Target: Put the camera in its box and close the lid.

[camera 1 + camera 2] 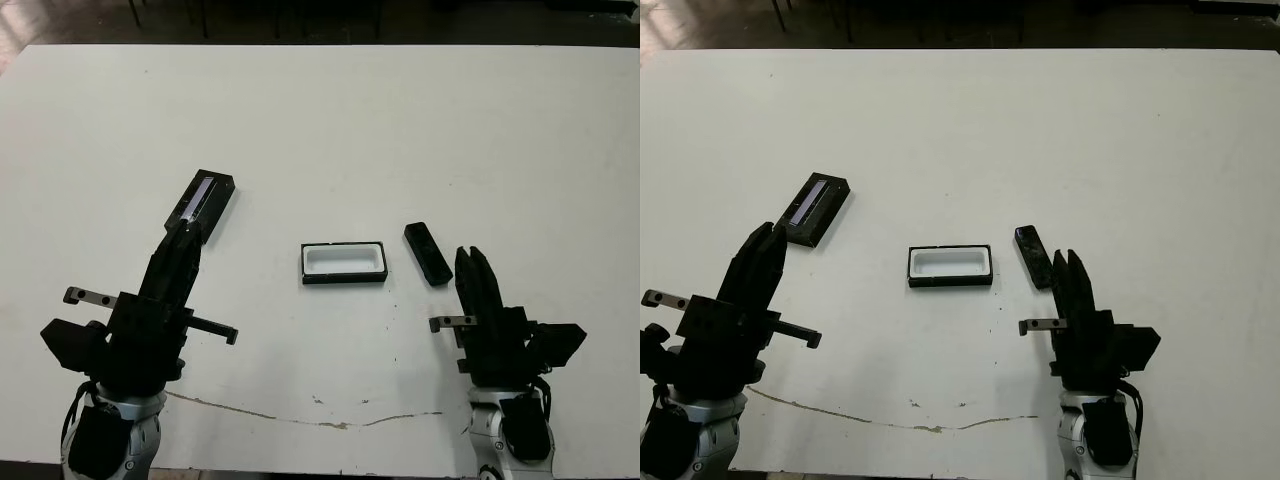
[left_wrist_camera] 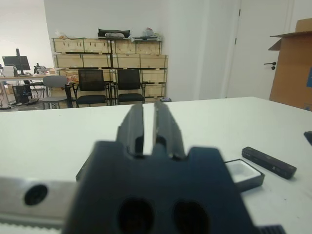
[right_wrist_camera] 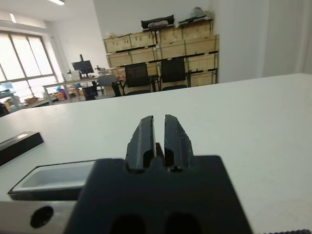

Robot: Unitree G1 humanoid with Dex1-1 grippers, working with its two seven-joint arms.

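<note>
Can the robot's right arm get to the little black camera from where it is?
Probably yes. The camera lies just ahead of the right gripper, with only bare table between them.

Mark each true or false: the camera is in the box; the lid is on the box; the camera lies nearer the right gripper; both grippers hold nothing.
1. The camera is in the box. False: it lies on the table beside it.
2. The lid is on the box. False: it lies apart, near the left gripper.
3. The camera lies nearer the right gripper. True.
4. Both grippers hold nothing. True.
</note>
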